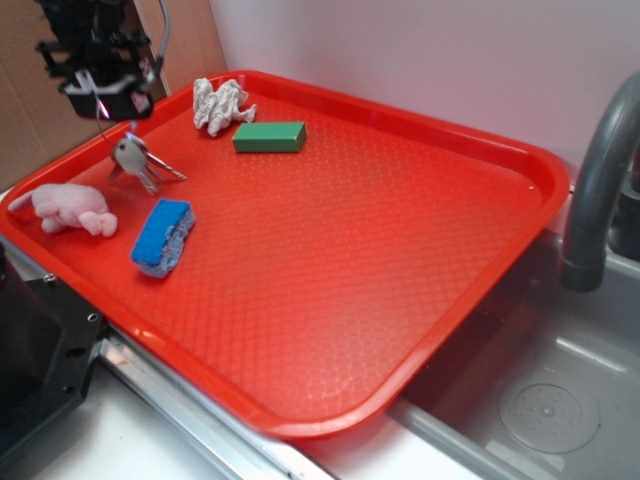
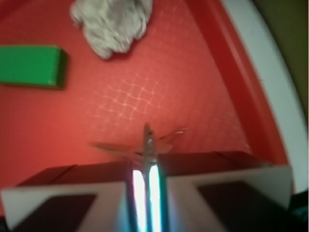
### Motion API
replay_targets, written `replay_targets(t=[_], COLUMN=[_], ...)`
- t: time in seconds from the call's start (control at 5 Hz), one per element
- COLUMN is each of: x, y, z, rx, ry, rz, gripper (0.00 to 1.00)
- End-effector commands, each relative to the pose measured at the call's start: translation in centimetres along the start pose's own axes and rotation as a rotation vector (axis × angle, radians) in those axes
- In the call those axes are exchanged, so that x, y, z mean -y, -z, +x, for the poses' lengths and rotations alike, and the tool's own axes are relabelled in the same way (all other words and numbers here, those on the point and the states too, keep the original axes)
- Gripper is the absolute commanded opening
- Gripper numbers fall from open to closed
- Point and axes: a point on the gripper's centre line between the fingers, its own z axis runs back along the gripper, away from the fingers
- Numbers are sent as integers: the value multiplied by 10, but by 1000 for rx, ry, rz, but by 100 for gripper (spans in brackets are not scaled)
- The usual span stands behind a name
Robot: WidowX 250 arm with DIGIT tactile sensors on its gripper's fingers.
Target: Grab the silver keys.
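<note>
The silver keys (image 1: 135,160) hang fanned out by their thin wire ring near the far left corner of the red tray (image 1: 400,250). My gripper (image 1: 103,100) is straight above them, shut on the ring. Whether the key tips still touch the tray I cannot tell. In the wrist view the jaws stand almost together, with a thin metal piece of the keys (image 2: 147,142) pinched in my gripper (image 2: 147,169) and key blades spreading out below it.
A green block (image 1: 270,137) and a crumpled white cloth (image 1: 220,103) lie at the tray's far side. A blue sponge (image 1: 163,236) and a pink soft toy (image 1: 70,208) sit near the left edge. A grey faucet (image 1: 600,180) and a sink are to the right.
</note>
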Motion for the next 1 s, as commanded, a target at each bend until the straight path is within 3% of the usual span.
replay_targets(t=[0.0, 0.4, 0.6, 0.8], x=[9, 98, 118, 121], y=[-98, -127, -148, -156], z=[0, -13, -35, -41], rx=[88, -6, 22, 1], ry=[82, 338, 415, 437], rz=[-45, 39, 13, -18], gripper=[0, 0, 0, 0])
